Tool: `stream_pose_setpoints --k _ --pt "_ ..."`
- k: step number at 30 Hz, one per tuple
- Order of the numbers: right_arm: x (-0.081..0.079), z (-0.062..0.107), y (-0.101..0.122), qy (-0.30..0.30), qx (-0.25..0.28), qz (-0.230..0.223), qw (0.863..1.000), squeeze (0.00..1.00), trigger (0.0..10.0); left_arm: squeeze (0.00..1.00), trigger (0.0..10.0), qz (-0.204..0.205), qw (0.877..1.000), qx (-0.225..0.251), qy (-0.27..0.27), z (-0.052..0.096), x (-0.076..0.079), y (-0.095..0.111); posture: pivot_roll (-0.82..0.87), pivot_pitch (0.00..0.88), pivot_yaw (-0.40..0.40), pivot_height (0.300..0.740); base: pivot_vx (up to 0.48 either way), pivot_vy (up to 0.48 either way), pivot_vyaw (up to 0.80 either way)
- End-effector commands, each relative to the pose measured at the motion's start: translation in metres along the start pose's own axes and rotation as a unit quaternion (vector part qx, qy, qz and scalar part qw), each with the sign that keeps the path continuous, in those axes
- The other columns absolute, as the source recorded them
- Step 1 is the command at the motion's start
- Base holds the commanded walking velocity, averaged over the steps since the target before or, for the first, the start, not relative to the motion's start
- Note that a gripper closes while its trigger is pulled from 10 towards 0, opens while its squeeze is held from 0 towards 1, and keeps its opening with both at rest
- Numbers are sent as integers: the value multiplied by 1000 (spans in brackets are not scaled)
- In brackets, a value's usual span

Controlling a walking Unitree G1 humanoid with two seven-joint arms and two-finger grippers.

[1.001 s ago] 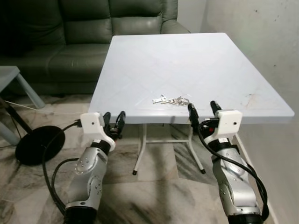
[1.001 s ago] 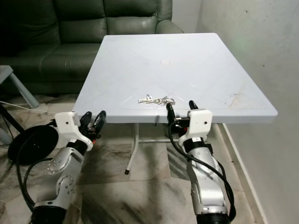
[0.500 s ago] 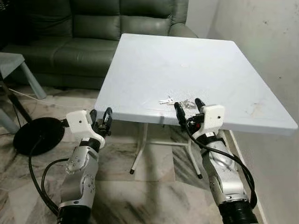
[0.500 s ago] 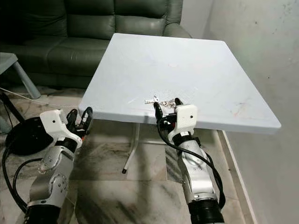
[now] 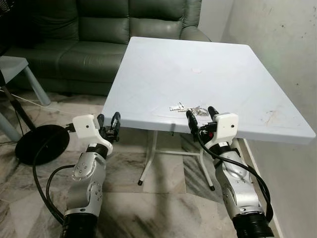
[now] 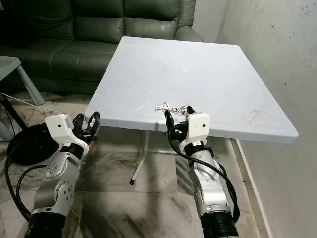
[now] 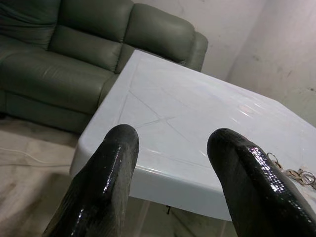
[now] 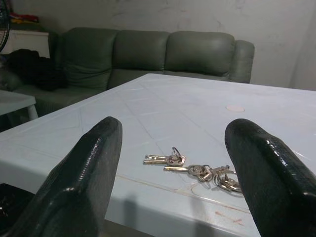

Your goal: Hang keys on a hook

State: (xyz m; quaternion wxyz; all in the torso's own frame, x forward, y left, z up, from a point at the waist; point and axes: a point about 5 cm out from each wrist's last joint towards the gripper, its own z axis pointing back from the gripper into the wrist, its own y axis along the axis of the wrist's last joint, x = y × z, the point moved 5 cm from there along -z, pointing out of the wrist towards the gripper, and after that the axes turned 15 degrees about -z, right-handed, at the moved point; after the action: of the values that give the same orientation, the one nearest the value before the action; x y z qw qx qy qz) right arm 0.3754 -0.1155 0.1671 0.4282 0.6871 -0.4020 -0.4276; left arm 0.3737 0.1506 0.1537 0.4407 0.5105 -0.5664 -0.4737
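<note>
My right pincer (image 5: 201,115) has closed in, gaping empty | small silver keys on rings (image 5: 188,107) at 12 o'clock on pale-blue counter (image 5: 148,89) | grasp next.

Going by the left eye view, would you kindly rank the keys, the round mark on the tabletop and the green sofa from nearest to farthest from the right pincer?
From the right pincer, open at the table's near edge:
1. Keys, on the tabletop just beyond its fingertips.
2. Round mark, farther back near the tabletop's middle.
3. Green sofa, behind the table, against the wall.
</note>
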Motion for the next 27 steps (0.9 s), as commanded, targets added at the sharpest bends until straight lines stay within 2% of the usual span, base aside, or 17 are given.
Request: stream_pose_setpoints --k 1,17,22,27 --pt "6 1 -3 -15 -2 -6 1000 0 10000 0 10000 -10 1000 2 -1 -2 0 3 211 69 -72 740 0 0 0" --pt "4 0 -4 -17 3 3 1000 0 10000 0 10000 -10 1000 3 -2 -6 1 2 203 66 -73 740 0 0 0" --pt "8 4 -4 -16 2 8 1000 0 10000 0 10000 -10 1000 0 -25 0 11 -2 191 74 -66 740 0 0 0" --pt "9 7 -5 -17 1 7 1000 0 10000 0 10000 -11 999 -2 -33 1 13 -4 184 72 -60 740 0 0 0"
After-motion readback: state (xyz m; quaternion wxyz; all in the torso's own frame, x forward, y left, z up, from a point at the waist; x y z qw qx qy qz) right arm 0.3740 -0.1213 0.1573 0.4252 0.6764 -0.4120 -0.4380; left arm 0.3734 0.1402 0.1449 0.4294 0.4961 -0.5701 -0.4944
